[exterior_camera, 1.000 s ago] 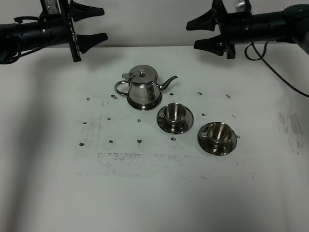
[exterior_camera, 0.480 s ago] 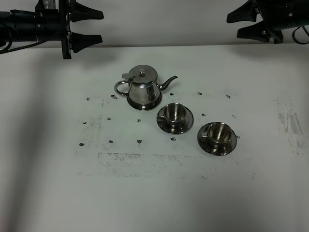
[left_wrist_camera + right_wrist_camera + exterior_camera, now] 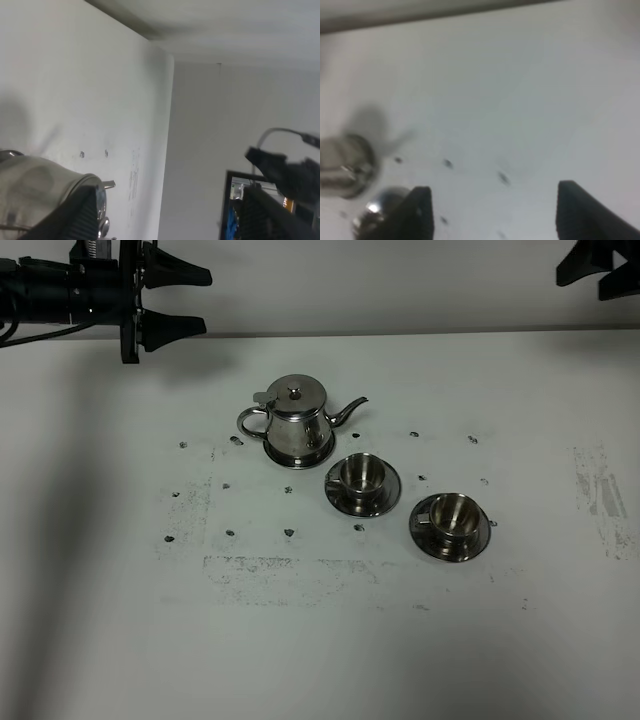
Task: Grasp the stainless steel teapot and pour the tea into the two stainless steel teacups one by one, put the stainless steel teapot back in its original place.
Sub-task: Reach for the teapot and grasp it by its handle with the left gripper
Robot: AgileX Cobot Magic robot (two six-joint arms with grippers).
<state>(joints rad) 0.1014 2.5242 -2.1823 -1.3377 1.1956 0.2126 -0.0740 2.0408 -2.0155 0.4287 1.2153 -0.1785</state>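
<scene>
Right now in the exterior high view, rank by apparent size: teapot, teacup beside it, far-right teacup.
1. teapot, clearly largest.
2. teacup beside it and far-right teacup look alike; the far-right one sits nearer the camera, so I won't rank them.

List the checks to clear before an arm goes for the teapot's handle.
1. The teapot stands upright on its tray, lid shut: ok.
2. Its handle points toward the left arm's side, nothing crowding it: ok.
3. The teacup beside the teapot and the outer teacup are upright, mouths clear: ok.
4. The left gripper is open and empty, up off the table: ok.
5. The right gripper is open and empty, far from the cups: ok.
6. Tea inside the pot: cannot tell.
</scene>
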